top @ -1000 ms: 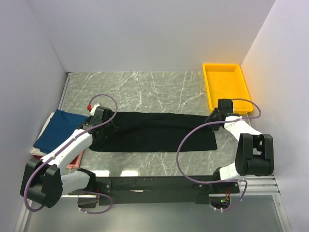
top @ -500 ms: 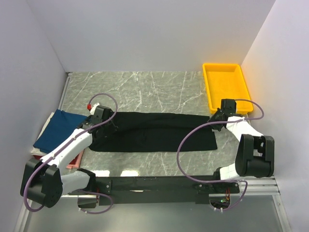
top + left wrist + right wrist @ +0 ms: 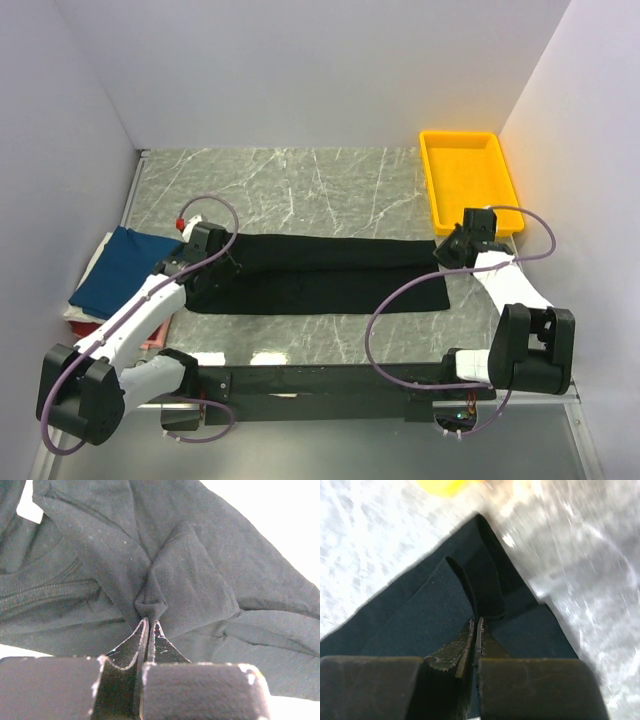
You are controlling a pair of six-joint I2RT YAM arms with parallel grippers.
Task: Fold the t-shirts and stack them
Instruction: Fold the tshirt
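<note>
As both reach in from the near edge, the left gripper (image 3: pixel 150 622) pinches the black t-shirt (image 3: pixel 320 275) at its collar end and the right gripper (image 3: pixel 476 622) clamps its hem corner. The shirt lies on the table (image 3: pixel 300 180) between them, long axis running left to right.

Left end effector (image 3: pixel 150 621) clamped shut; right end effector (image 3: pixel 476 622) seemingly likewise
</note>
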